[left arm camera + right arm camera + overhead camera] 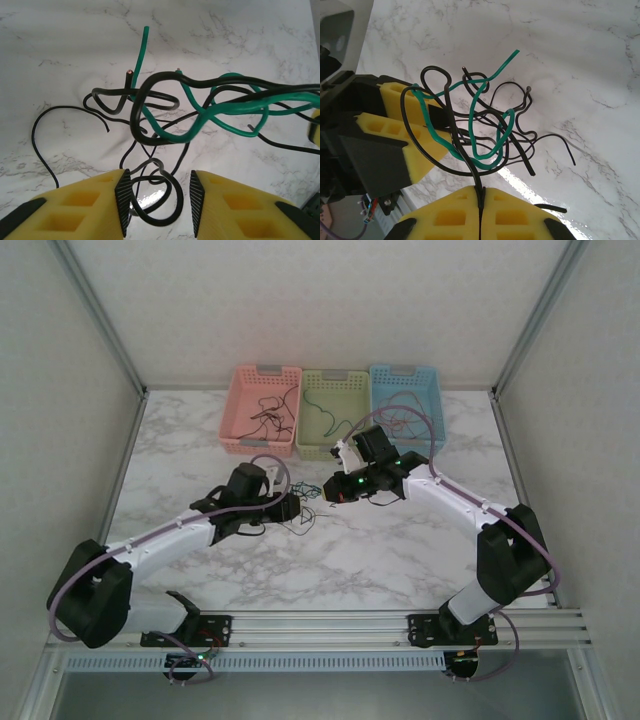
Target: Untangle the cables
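Note:
The cables are a tangle of thin black and green wires (306,512) hanging just above the marble table (380,560) between my two grippers. My right gripper (480,200) is shut on one black cable (462,150), which rises from its pads into the knot; a green cable (497,67) loops through it. My left gripper (160,202) stands open around a black loop (159,223) that touches its left pad and stays clear of the right pad. More black and green cable (200,125) stretches across above the jaws. From above, the left gripper (296,508) and the right gripper (330,493) nearly meet.
Three baskets stand at the back: pink (240,390), green (333,375) and blue (405,370), each with loose wires inside. The left gripper's yellow fingers (395,95) sit close beside the tangle in the right wrist view. Walls enclose the table on three sides.

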{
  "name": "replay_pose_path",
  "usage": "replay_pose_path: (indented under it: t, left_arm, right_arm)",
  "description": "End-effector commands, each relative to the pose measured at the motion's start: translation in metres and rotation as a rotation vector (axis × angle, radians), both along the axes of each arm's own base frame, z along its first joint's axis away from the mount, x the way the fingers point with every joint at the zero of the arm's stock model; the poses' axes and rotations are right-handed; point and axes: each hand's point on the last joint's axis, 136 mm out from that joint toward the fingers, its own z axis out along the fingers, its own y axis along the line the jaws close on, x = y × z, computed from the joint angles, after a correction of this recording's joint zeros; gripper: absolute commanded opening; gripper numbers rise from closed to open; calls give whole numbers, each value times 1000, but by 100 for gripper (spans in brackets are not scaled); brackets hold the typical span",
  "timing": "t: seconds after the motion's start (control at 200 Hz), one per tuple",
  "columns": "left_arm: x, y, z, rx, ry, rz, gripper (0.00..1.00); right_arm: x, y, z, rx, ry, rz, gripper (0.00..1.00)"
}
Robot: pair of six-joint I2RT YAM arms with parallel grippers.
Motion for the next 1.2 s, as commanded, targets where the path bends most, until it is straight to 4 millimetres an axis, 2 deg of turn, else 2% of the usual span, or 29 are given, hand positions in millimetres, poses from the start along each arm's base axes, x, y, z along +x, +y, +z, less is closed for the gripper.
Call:
replay_pose_path:
  t: [0.0,0.31,0.451,0.536,0.651,0.796,0.861,0.936,1.071,1.196]
  left_arm:
    - [4,-7,5,-12,-27,-21,31]
    - [0,-1,4,6,-28,-9,0]
    - [-4,9,16,16,-54,16,0]
    - [-13,22,23,45,-50,38,0]
    - [-27,40,41,45,-75,73,0]
    - [-47,70,73,41,-125,152,0]
    - [-57,87,91,33,-159,195,0]
    - [-70,99,112,-4,-203,217,0]
    - [-87,115,140,-58,-266,241,0]
    - [-94,123,153,-71,-288,253,0]
  right_arm:
    - [1,6,10,22,-14,16,0]
    - [3,4,11,12,-27,4,0]
    - [8,-4,11,-30,-55,-22,0]
    - [16,-13,10,-65,-74,-56,0]
    - [34,-38,4,-110,-82,-164,0]
    - [66,-99,-24,-181,-17,-407,0]
    - [73,-127,-37,-213,4,-499,0]
    - [76,-149,-46,-230,9,-567,0]
    - [75,-165,-53,-260,8,-612,0]
    - [76,-170,-57,-289,8,-624,0]
